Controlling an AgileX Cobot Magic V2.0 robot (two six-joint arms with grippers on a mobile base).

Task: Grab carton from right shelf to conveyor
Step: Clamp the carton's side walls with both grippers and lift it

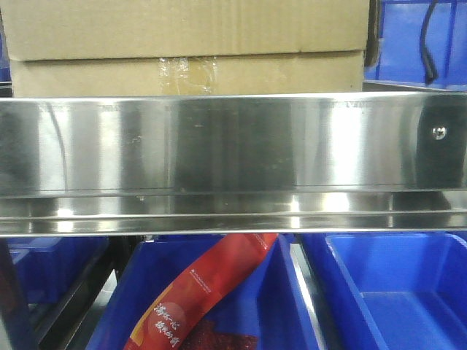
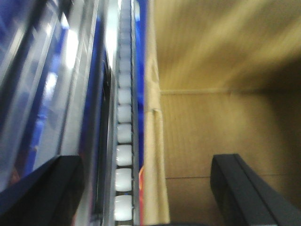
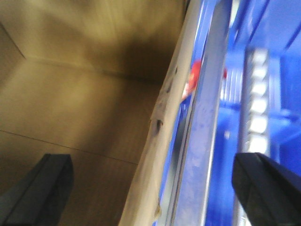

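The brown carton (image 1: 186, 47) stands on the right shelf behind its shiny steel front rail (image 1: 233, 146), which bears a small screw (image 1: 438, 132). In the left wrist view I look down into the open carton (image 2: 221, 122). My left gripper (image 2: 148, 193) is open, and its dark fingers (image 2: 51, 188) straddle the carton's left wall. In the right wrist view the carton's inside (image 3: 80, 108) fills the left. My right gripper (image 3: 155, 193) is open, and its fingers (image 3: 268, 188) straddle the carton's right wall. The conveyor is out of view.
Blue bins (image 1: 408, 292) sit below the shelf; one holds a red packet (image 1: 211, 292). Another blue bin (image 1: 412, 36) with a black cable stands right of the carton. White roller tracks (image 2: 123, 141) run beside the carton; one also shows in the right wrist view (image 3: 256, 108).
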